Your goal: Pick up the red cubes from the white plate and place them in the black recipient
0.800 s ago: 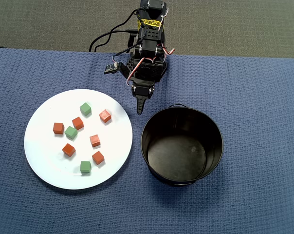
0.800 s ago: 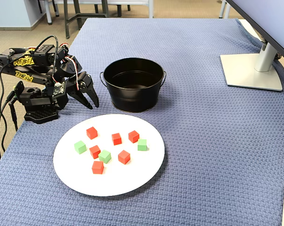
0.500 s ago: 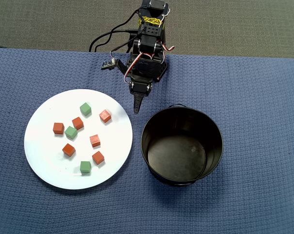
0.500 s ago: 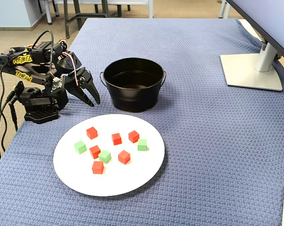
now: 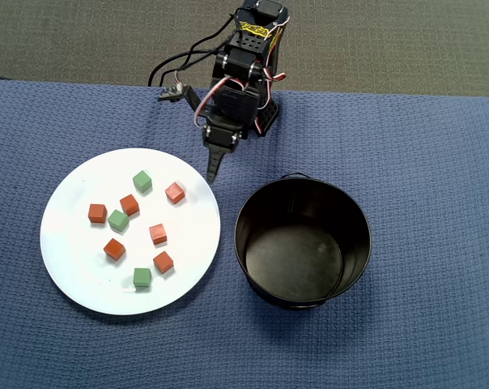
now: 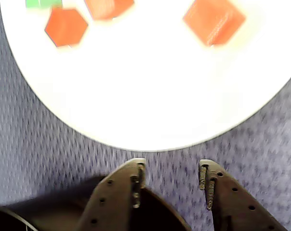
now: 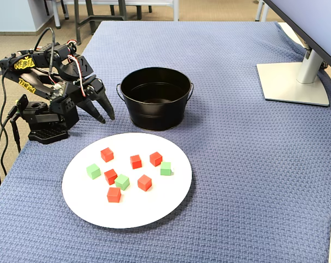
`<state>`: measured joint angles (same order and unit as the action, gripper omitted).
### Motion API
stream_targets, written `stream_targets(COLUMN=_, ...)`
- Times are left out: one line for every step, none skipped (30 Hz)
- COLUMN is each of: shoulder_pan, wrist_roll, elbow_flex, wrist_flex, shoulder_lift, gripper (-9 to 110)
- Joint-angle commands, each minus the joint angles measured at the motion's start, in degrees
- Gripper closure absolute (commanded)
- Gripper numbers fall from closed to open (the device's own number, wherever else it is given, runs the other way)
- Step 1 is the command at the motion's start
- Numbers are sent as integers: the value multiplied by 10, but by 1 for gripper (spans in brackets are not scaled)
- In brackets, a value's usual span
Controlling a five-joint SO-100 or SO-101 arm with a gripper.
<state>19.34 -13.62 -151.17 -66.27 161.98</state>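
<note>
The end effector (image 6: 172, 175) was spread and empty, hanging just past the white plate (image 6: 150, 115) with red cubes (image 6: 214, 20).

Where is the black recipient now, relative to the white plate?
In the overhead view, the black recipient stands on the blue cloth just right of the white plate, not touching it, empty inside.

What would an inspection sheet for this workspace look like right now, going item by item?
Surface: blue woven cloth covers the table.
Job's things: six red cubes on the white plate; black recipient empty.
Clutter: three green cubes share the plate.
Grippers: gripper open, empty, above the cloth beside the plate's rim.
Cables: black cables trail from the arm's base.
Surroundings: monitor stand at the fixed view's right; carpet beyond.
</note>
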Motion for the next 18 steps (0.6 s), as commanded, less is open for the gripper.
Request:
stream_targets(shoulder_pan=33, wrist_roll=-114, elbow_flex=75, wrist_flex=-41, shoulder_lift=-29, gripper=88)
stream_targets(shoulder_pan=35, wrist_roll=-151, elbow_flex=84, wrist_flex=-56, shoulder_lift=-34, gripper=88)
stream_targets(shoulder_pan=46, wrist_roll=-172, elbow_flex=99, wrist_flex=-67, shoulder_lift=-42, gripper=87)
stream_targets(shoulder_pan=56, wrist_roll=-200, elbow_flex=113, wrist_flex=-74, shoulder_lift=-51, gripper=87)
stream_targets(shoulder_pan=67, wrist_roll=-232, elbow_flex=122, wrist_flex=-77, shoulder_lift=-60, gripper=86)
stream_targets(shoulder_pan=78, wrist_roll=-258, elbow_flex=127, wrist_flex=-76, shoulder_lift=-70, gripper=85)
stream_targets(shoulder_pan=88, wrist_roll=-280, elbow_flex=133, wrist_flex=-72, shoulder_lift=-87, gripper=84)
stream_targets(shoulder_pan=95, wrist_roll=-304, elbow_flex=142, wrist_flex=-73, shoulder_lift=-106, gripper=83)
stream_targets(shoulder_pan=99, wrist_roll=-335, elbow_flex=153, wrist_flex=-78, shoulder_lift=-129, gripper=82)
stream_targets(shoulder_pan=103, wrist_roll=-364, elbow_flex=166, wrist_flex=-81, shoulder_lift=-154, gripper=81)
stream_targets(shoulder_pan=107, wrist_roll=-388, elbow_flex=182, wrist_flex=-82, shoulder_lift=-178, gripper=81)
stream_targets(shoulder_pan=113, wrist_roll=-413, elbow_flex=200, wrist_flex=-83, shoulder_lift=-200, gripper=81)
stream_targets(shoulder_pan=122, wrist_roll=-445, elbow_flex=217, wrist_flex=-83, shoulder_lift=-221, gripper=80)
stream_targets(shoulder_pan=133, wrist_roll=-479, elbow_flex=229, wrist_flex=-82, shoulder_lift=-237, gripper=80)
stream_targets(shoulder_pan=142, wrist_roll=-513, elbow_flex=238, wrist_flex=-76, shoulder_lift=-252, gripper=80)
stream_targets(shoulder_pan=152, wrist_roll=-543, elbow_flex=244, wrist_flex=-65, shoulder_lift=-268, gripper=80)
stream_targets(shoulder_pan=159, wrist_roll=-563, elbow_flex=247, wrist_flex=-50, shoulder_lift=-282, gripper=79)
stream_targets(shoulder_pan=163, wrist_roll=-576, elbow_flex=248, wrist_flex=-34, shoulder_lift=-296, gripper=79)
